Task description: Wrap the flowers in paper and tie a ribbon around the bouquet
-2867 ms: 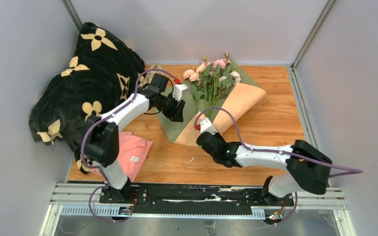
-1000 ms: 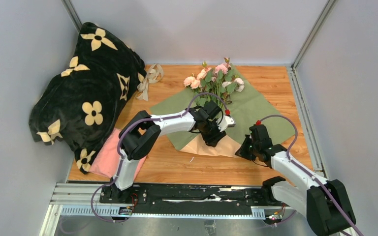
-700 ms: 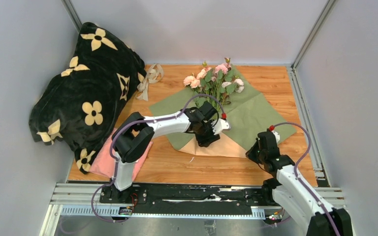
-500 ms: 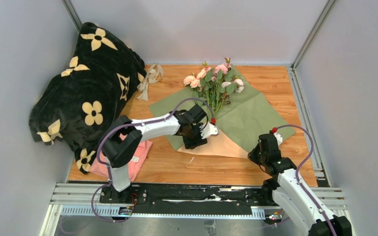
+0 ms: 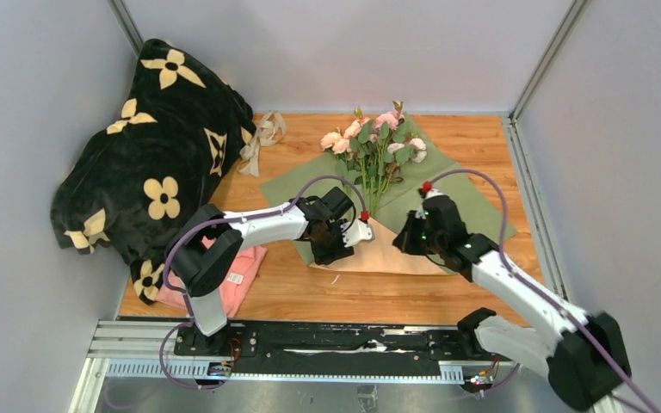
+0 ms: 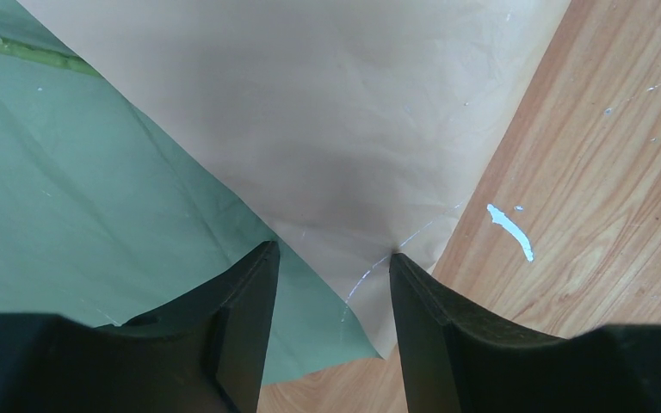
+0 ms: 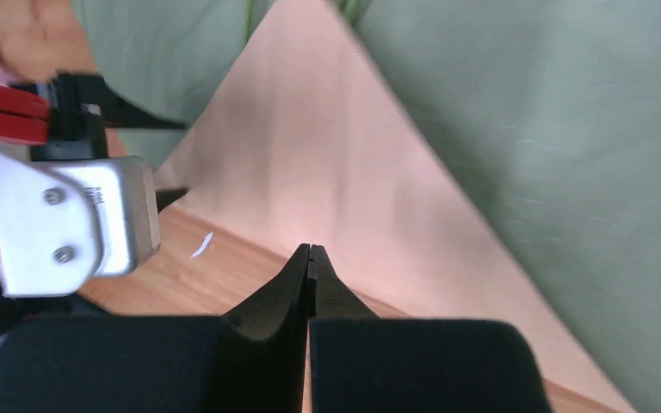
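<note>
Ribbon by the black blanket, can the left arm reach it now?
Probably yes. The ribbon lies uncovered on the table on the left arm's side, beside the blanket, and the left gripper is open and empty over a corner of the paper.

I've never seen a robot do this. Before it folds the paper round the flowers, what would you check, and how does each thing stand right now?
1. Flowers lying on the paper, green side up: ok.
2. Left gripper open, astride the near corner of the peach flap: ok.
3. Whether it touches that flap: cannot tell.
4. Right gripper ready to take hold: not ok, it is shut, over the flap.
5. Paper wrapped round the stems: not ok, only the near corner is folded up.
6. Ribbon free, apart from the paper, beside the black blanket: ok.
</note>
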You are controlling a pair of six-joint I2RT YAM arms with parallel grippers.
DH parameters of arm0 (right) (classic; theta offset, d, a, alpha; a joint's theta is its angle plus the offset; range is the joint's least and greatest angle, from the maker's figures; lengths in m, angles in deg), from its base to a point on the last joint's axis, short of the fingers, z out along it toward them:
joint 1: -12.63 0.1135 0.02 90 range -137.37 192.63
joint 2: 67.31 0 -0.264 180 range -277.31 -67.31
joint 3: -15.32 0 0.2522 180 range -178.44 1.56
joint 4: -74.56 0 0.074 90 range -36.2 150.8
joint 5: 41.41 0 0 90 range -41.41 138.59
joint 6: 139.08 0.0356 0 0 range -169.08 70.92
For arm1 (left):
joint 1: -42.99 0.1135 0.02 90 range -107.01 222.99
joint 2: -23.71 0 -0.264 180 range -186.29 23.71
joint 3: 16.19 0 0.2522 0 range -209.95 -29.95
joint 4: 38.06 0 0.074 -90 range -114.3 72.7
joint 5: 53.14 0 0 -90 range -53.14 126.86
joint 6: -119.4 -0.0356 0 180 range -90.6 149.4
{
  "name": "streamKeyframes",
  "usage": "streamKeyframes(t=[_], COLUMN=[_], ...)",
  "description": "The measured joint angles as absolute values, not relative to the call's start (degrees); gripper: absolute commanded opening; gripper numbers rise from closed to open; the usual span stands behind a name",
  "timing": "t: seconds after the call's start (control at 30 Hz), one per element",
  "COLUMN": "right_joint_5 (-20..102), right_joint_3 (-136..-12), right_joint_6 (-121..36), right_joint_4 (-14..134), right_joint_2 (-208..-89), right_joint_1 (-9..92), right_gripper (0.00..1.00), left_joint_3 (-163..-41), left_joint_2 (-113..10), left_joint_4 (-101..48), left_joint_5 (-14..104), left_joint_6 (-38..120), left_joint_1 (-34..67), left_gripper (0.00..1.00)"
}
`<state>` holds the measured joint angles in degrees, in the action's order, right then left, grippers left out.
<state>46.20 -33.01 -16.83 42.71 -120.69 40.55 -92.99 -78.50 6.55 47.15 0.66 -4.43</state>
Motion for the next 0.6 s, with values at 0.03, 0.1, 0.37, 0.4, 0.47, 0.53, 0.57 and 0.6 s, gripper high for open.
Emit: streamKeyframes(t=[0.03,0.1,0.37,0.4,0.47,0.53,0.57,0.6], right_joint_5=[41.7,36.7,27.0,27.1,26.7,26.5,26.6,26.9], right_joint_3=[-32.7,-31.6,-27.7,-27.3,-25.6,-24.2,-23.8,-23.5], right_joint_6=[-16.3,-15.1,-12.9,-12.9,-12.2,-11.8,-11.7,-11.6], right_joint_4=[46.7,52.1,59.8,59.9,60.3,60.5,60.3,59.9], right_joint_2=[-124.3,-130.5,-143.6,-143.8,-143.6,-142.0,-141.4,-140.8], right_joint_1=[42.2,43.8,44.9,44.3,42.0,40.4,40.1,39.8], right_gripper=[0.00,0.00,0.00,0.00,0.00,0.00,0.00,0.00], left_joint_3=[-93.0,-92.8,-91.5,-91.4,-91.2,-91.1,-91.1,-91.1], left_joint_2=[-78.5,-78.3,-77.5,-77.3,-77.1,-76.9,-76.8,-76.6], left_joint_4=[6.5,6.4,5.0,4.9,4.7,4.8,5.1,5.9], left_joint_5=[47.1,47.1,47.0,46.9,46.8,46.7,46.7,46.7], left_joint_6=[0.7,0.7,0.7,0.6,0.6,0.3,0.1,-0.3], left_joint_1=[-4.4,-4.4,-4.4,-4.4,-4.4,-4.4,-4.5,-4.5], left_gripper=[0.54,0.54,0.54,0.54,0.54,0.54,0.54,0.54])
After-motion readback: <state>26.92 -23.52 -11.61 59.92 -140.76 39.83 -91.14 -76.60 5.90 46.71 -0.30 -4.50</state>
